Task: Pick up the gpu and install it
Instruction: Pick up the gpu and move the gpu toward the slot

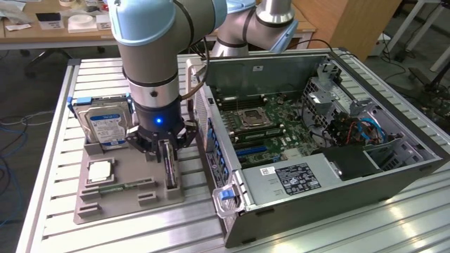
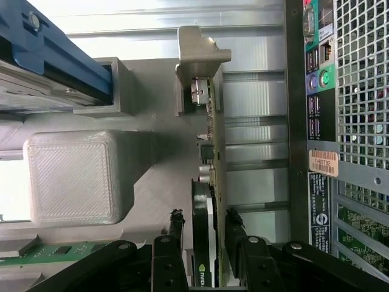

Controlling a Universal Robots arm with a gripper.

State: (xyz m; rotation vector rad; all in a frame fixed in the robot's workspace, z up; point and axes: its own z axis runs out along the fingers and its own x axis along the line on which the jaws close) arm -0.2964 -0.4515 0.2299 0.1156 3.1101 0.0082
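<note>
- The gpu [image 1: 170, 171] stands on edge in a slot of the gray tray [image 1: 116, 203], on the tray's side nearest the computer case [image 1: 330, 203], just beside the case's perforated rear panel [image 2: 358, 91].
- The gripper [image 1: 168, 153] hangs directly over the card with its jaws partly open, one finger on each face. A sliver of gap shows on the cooler side, so it appears to hold nothing yet.
- I judge the card light and stiff but fragile. It is a thin board with exposed components and a delicate contact edge.
- The flat faces around the black cooler look the safest place to take hold, near the card's middle so it does not tip. The silver bracket end is not a good place.
- Farther from the case, the hard drive [image 1: 105, 124], processor [image 1: 98, 171] and memory stick [image 1: 130, 185] share the tray on the slatted surface [image 1: 91, 84].
- The likeliest obstruction is the case's rear panel, which stands close alongside the card. The tray's slot walls also hug the card's lower edge.
</note>
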